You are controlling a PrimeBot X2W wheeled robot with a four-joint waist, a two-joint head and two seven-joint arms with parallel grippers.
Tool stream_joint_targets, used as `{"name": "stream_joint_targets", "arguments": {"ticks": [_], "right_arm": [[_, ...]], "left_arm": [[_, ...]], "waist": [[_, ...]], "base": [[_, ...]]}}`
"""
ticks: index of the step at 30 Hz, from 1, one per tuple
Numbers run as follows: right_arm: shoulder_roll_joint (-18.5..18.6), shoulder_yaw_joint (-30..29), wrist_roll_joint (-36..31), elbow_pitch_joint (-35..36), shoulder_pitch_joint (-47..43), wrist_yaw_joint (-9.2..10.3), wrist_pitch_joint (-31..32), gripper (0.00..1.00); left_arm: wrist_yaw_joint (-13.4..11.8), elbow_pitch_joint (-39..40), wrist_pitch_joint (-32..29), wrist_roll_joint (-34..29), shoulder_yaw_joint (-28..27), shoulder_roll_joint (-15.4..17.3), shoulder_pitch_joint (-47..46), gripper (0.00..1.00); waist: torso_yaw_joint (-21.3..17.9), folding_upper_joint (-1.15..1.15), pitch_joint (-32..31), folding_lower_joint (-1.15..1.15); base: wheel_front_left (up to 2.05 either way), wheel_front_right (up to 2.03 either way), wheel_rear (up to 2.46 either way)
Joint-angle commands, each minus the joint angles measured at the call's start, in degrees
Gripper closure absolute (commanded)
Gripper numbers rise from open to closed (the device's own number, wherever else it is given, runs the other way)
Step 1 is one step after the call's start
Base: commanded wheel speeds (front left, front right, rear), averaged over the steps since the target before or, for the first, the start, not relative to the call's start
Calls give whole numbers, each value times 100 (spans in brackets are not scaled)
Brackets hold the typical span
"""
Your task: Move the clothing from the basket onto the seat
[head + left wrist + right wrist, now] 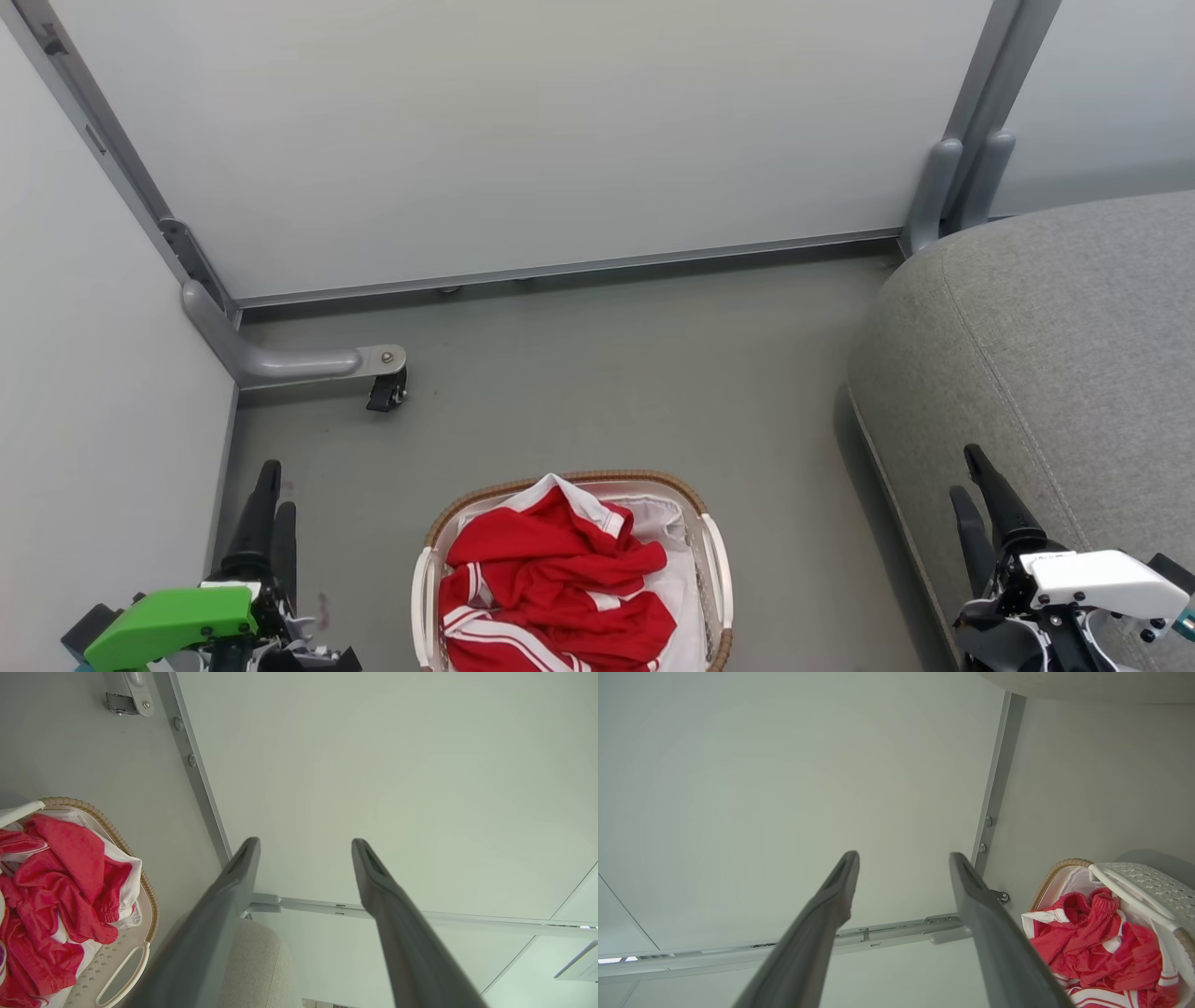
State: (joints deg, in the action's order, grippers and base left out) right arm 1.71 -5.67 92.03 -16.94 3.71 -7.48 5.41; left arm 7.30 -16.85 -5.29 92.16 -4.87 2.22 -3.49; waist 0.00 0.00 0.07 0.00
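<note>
Between L & R jaws, both released: clothing (551, 579) heaped in basket (720, 565) on floor (607, 373), seat (1055, 355) beside R.

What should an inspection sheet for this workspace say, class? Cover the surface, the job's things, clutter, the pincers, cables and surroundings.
Surface: plain grey floor.
Job's things: red clothing heaped in the basket, with a white-trimmed edge lying at its far rim; grey seat to the robot's right, no clothing on the part in view.
Clutter: nothing seen.
Pincers: left pincer open and holding nothing, left of the basket; right pincer open and holding nothing, in front of the seat's edge.
Cables: nothing seen.
Surroundings: pale partition panels in grey frames; a castor foot on the floor beyond the basket.
</note>
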Motion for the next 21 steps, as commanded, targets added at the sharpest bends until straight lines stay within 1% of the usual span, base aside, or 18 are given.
{"name": "stream_joint_targets", "arguments": {"ticks": [1, 4, 12, 18, 21], "right_arm": [[44, 29, -89, 84, 27, 0, -75, 0], [48, 37, -207, 70, 6, 0, -157, 0], [58, -40, -783, 95, -26, 0, -366, 0], [66, -96, -1554, 295, -47, 0, -514, 0], [69, -54, -2124, 469, -61, 0, -584, 0]], "left_arm": [[8, 116, 68, -63, 75, 17, -62, 0], [9, 142, 149, -103, 154, 20, -38, 0], [10, 245, 358, -333, 280, 26, -14, 0], [12, 326, 503, -750, 370, 31, -18, 0], [12, 377, 575, -1069, 420, 34, -28, 0]], "waist": [[0, 0, -5, 0], [1, 0, -12, 0], [7, 0, -31, 0], [12, 0, -42, 0], [17, 0, -44, 0]], "base": [[0, 0, 0], [0, 0, 0], [0, 0, 0], [0, 0, 0], [0, 0, 0]]}}
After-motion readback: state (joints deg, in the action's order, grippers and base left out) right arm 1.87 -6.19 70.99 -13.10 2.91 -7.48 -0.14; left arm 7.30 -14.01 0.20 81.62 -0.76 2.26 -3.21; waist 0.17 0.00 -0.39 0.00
